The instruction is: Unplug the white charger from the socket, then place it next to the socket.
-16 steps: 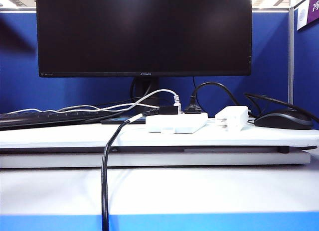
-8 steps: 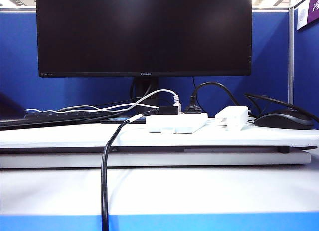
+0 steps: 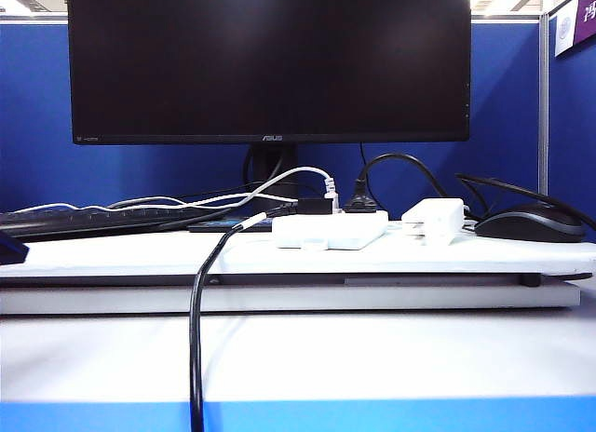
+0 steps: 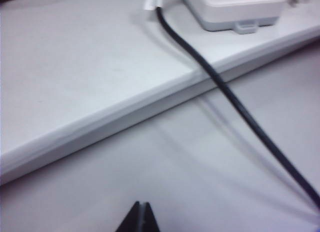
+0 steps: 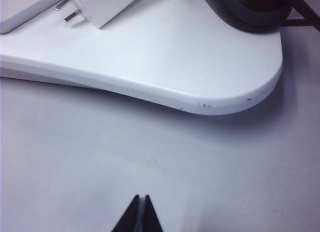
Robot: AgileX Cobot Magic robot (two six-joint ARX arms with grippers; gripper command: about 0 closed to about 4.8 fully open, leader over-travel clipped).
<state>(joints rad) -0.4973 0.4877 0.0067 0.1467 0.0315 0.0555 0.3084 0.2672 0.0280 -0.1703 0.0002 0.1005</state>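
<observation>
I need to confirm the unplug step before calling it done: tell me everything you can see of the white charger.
The white charger is a boxy, smooth plastic-looking adapter with rounded edges. It is out of the socket and lies on its side on the raised white board, just right of the socket. In the right wrist view its two bare metal prongs point toward the socket, free of it. A black mouse sits further right. No gripper touches it.

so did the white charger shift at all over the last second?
No. The white charger lies in the same spot right of the socket, left of the mouse. Left gripper and right gripper are shut.
</observation>
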